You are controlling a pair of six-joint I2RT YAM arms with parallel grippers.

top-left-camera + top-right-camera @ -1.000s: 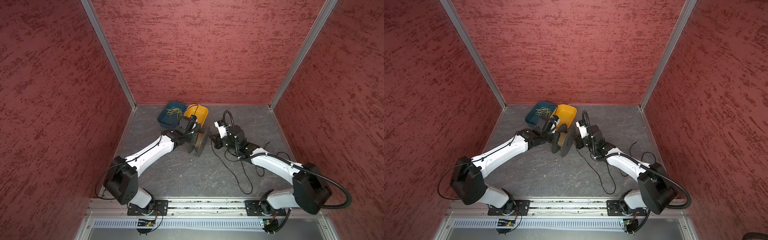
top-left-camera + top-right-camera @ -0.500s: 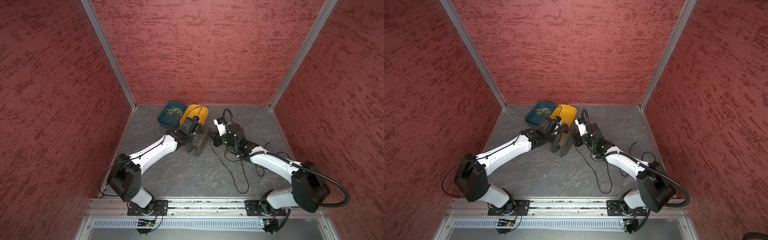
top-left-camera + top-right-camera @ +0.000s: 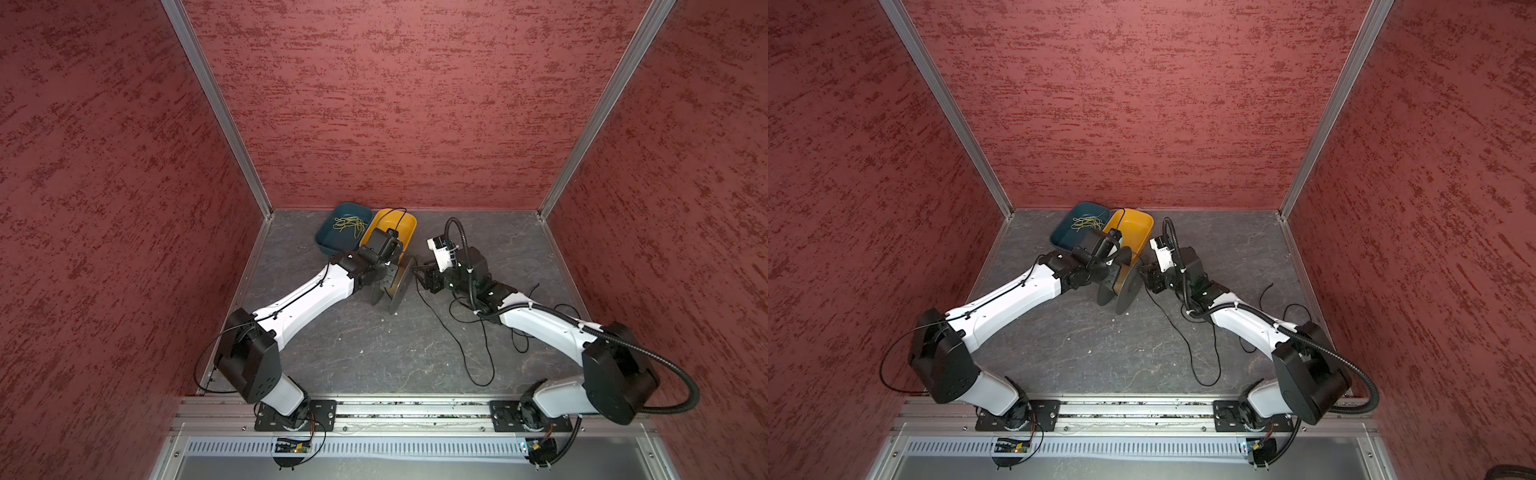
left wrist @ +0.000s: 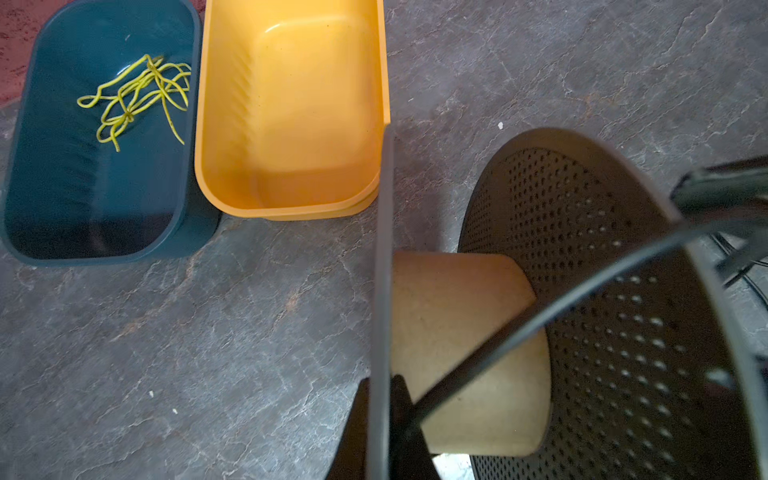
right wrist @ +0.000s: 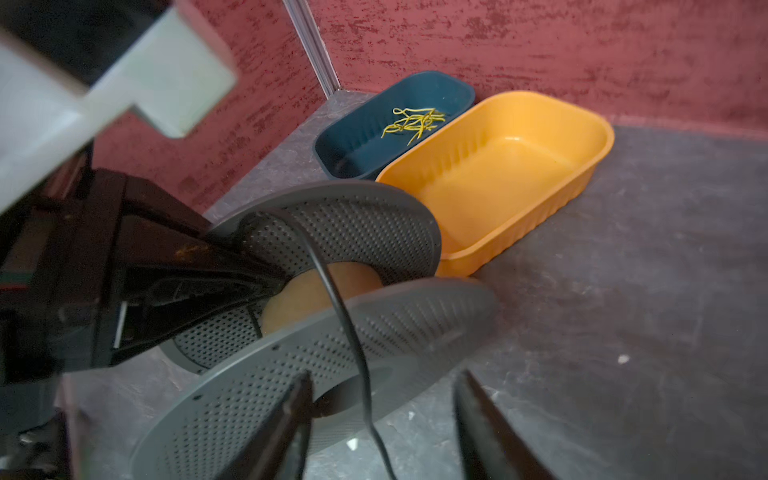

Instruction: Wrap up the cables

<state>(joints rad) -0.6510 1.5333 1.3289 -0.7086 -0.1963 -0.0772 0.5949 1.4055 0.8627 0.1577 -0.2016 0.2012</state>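
1. The left gripper (image 4: 380, 401) is closed narrow on the rim of the near flange of the spool (image 4: 602, 291), whose axis points towards the other arm. Whether it also pins the cable's end I cannot tell.
2. From just beside that clamp the black cable (image 4: 498, 343) slants once across the bare cardboard core (image 4: 465, 374) and over the far flange (hardly any wrap on, I judge).
3. The right gripper (image 5: 384, 376) stands wide and holds nothing. The cable passes loose between its fingers (image 5: 291, 424), then trails over the floor (image 3: 374, 353) behind it.
4. The right arm is nearer the slack, so it likely pinches just ahead of its tips.
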